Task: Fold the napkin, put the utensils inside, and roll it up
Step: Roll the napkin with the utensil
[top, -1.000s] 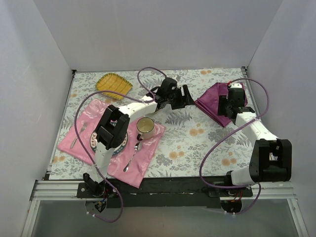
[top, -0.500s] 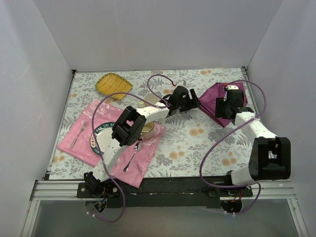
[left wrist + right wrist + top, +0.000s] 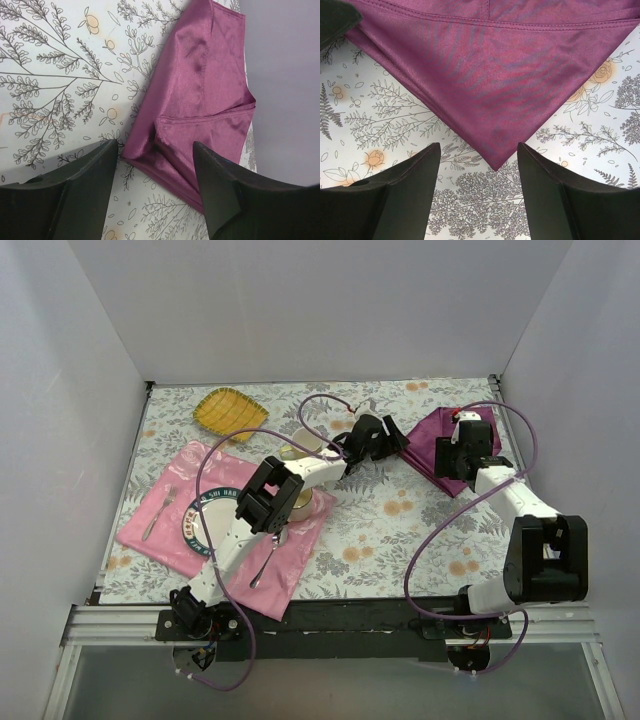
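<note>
Left end effector (image 3: 395, 444) hangs low over the far right part of the worktop (image 3: 400, 530), its fingers (image 3: 85, 190) apart and clamped on nothing. The napkin (image 3: 428, 443), dark purple satin, lies folded and flat directly ahead of it. In the left wrist view one folded corner of the napkin (image 3: 195, 90) sits in the gap between the two fingers, nearer the left one; whether either finger touches cloth I cannot tell. The right end effector (image 3: 452, 458) sits on the opposite side of the same cloth, above its near part, fingers (image 3: 400, 200) also apart and empty. In the right wrist view a pointed corner of the napkin (image 3: 495, 75) reaches into the open gap just ahead of the fingertips, with bare floral worktop showing on both sides of it. The two end effectors stand close to each other, with only the cloth between them. Well to the left of the left end effector, and nearer the arm bases, lies a lighter pink placemat (image 3: 160, 525) carrying a plate (image 3: 195, 525), a fork (image 3: 158, 512) on its left part and a spoon (image 3: 268, 558) on its right part. A mug (image 3: 297, 502) stands on the placemat, partly hidden by the left arm. A yellow dish (image 3: 230, 412) sits far left of that end effector, towards the back wall.
</note>
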